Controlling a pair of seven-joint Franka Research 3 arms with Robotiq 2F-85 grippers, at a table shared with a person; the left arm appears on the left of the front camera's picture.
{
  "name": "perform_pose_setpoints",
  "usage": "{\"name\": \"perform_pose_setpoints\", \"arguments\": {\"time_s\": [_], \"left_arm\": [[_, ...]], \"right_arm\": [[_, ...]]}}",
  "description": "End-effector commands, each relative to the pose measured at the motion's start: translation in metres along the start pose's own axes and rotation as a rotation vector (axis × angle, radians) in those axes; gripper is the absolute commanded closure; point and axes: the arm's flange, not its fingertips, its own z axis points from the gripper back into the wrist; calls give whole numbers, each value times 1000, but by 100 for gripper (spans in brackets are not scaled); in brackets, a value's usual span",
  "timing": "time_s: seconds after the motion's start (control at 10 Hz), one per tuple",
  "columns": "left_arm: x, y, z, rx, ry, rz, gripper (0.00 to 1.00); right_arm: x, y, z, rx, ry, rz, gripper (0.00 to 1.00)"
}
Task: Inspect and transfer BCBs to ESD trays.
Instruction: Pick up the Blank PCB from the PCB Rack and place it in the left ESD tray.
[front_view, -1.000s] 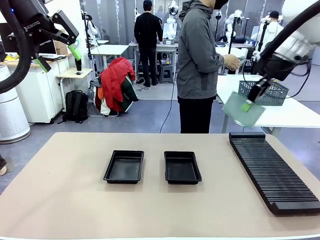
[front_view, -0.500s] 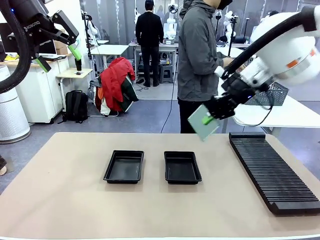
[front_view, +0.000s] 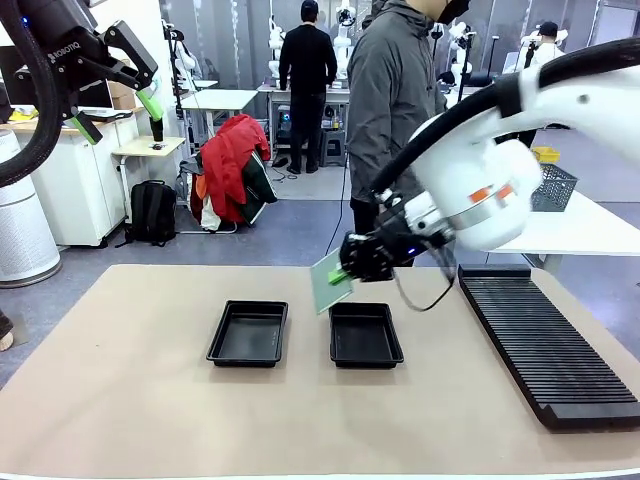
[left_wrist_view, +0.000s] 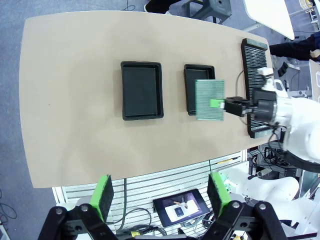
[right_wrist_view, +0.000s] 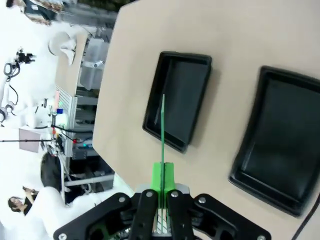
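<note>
Pale green BCB (front_view: 328, 281) held aloft, tilted, near right ESD tray (front_view: 366, 363); left ESD tray (front_view: 246, 305) alongside, both black, laid flat on desk (front_view: 120, 400).

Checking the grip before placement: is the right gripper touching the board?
Touching. The right wrist view shows the right gripper with its jaws shut on the edge of the BCB.

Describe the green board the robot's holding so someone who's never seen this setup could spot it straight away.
On the tan table, find the ribbed black rack, then the black tray nearest it. Over that tray's edge, the right arm's fingers pinch a thin pale green board by one side. Nothing else here is a flat green sheet, and it hangs tilted in the air.
</note>
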Motion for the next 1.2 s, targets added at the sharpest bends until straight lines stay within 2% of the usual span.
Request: {"name": "perform_pose_setpoints", "arguments": {"time_s": [0.0, 0.5, 1.1], "left_arm": [[-1, 1, -1, -1, 2, 3, 0], [-1, 1, -1, -1, 2, 3, 0], [-1, 1, -1, -1, 2, 3, 0]], "right_arm": [[5, -7, -53, 80, -68, -21, 97], [15, -13, -154, 133, -106, -108, 97], [16, -9, -205, 35, -79, -195, 97]]}}
